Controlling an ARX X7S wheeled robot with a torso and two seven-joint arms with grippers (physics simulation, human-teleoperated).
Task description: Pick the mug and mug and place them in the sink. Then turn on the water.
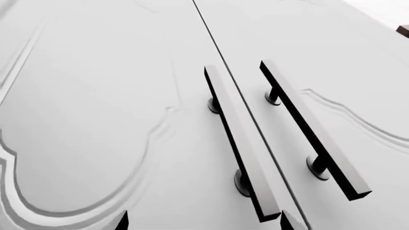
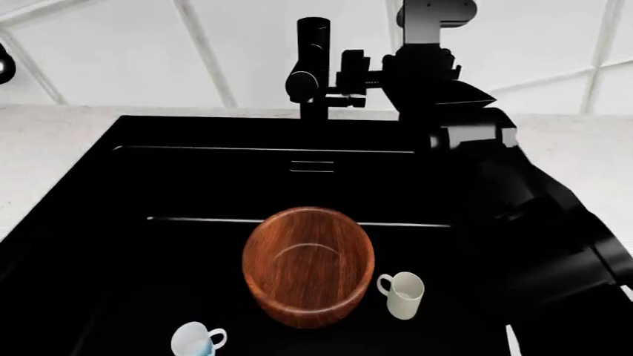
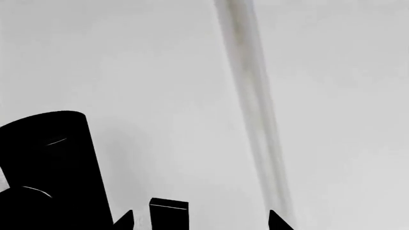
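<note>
We see a pale speckled countertop [image 2: 59,126] holding the black sink [image 2: 129,193]. On the sink's floor rest a brown wooden bowl [image 2: 308,265], a cream mug [image 2: 404,294] just beside it, and a blue-patterned mug [image 2: 196,341] nearer us.

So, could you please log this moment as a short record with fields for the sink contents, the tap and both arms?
sink: black basin, no water visible
cream mug: inside the sink, standing upright right of the bowl
patterned mug: inside the sink, front left, at the frame edge
wooden bowl: upright in the middle of the sink
tap: black, behind the sink
right end effector: beside the tap; grip state unclear
left end effector: out of head view; its camera faces white cabinet doors
</note>
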